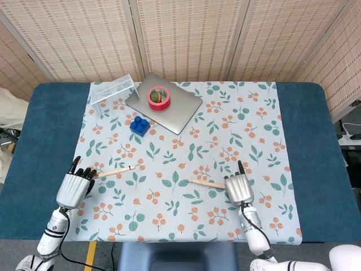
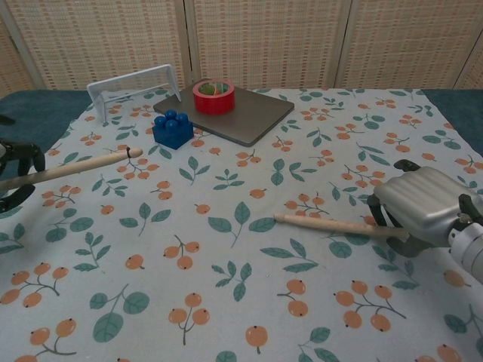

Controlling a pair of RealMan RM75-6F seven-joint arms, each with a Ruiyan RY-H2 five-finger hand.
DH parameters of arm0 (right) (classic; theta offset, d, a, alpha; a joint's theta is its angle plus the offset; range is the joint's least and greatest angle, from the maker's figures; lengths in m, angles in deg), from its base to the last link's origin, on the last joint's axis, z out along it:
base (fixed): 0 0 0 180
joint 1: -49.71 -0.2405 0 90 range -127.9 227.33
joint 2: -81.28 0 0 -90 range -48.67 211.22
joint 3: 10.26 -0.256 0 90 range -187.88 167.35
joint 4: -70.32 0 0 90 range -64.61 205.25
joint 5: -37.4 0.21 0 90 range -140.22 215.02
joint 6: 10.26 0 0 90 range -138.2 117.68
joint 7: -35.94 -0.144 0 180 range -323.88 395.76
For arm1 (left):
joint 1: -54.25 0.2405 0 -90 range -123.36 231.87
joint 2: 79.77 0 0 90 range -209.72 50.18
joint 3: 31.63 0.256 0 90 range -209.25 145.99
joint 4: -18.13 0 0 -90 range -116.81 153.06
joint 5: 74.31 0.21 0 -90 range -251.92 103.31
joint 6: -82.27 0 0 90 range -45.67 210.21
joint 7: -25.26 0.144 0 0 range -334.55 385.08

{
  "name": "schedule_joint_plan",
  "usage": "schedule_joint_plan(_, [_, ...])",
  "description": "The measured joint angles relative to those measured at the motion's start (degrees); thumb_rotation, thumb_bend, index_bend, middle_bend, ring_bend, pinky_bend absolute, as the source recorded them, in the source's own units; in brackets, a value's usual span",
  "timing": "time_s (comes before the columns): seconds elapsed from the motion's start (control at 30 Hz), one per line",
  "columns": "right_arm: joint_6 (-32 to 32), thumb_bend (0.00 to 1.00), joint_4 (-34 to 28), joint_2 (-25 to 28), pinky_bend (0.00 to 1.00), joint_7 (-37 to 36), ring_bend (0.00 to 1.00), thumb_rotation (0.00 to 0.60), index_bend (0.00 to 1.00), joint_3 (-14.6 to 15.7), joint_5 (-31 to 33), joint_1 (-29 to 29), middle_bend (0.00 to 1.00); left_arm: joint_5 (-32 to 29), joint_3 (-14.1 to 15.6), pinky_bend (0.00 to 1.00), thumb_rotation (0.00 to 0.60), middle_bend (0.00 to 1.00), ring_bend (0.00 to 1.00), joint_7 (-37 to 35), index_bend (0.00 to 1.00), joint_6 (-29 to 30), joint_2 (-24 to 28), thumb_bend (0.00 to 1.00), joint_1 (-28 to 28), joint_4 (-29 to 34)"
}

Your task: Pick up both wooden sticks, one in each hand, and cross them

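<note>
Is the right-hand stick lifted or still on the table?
Still on the table. The right hand grips the stick, whose free end rests on the cloth.
</note>
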Motion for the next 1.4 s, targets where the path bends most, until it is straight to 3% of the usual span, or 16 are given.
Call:
schedule_joint_plan(0.27, [-0.83,0.37,-0.91,1.4,0.11,-4.1,0.54,0.6,0.98,0.65,-3.32,0.55,0.81,-1.09,-0.47,0.19,0.6,1.0,0.62,-2.44,0.86,-1.31,1.63,0.55,0.03,2.6])
schedule_joint_plan(0.6, [0.27,0.37,-2.85,3.75,0.14,-26.83,0.55,0.6,0.98,1.22,-14.86,0.93,0.82,-5.35,-3.09,0.19,0.6,1.0,0.65,-6.32,0.87,-7.64,8.23,0.55,-1.36,17.01])
schedule_joint_plan(0.77, [2.01,0.37,-5.86,3.5,0.14,-31.88,0.56,0.6,0.98,0.59,-19.75,-0.46,0.82,-6.26,-3.82,0.19,0.6,1.0,0.65,-4.79,0.87,-10.36,9.78,0.55,-2.66,23.87])
schedule_joint_plan(1.1, [6.45,0.37,-9.25,-0.39,0.14,-27.89,0.56,0.6,0.98,-4.69,-16.3,-4.91,0.82,-5.6,-4.14,0.19,0.6,1.0,0.65,4.87,0.87,-12.23,11.04,0.55,-4.63,38.95])
schedule_joint_plan(1.4, [6.02,0.37,-10.01,-1.95,0.14,-23.43,0.56,0.6,0.98,-7.01,-11.8,-6.25,0.82,-2.62,-1.59,0.19,0.6,1.0,0.65,10.59,0.87,-11.88,10.74,0.55,-4.37,43.71])
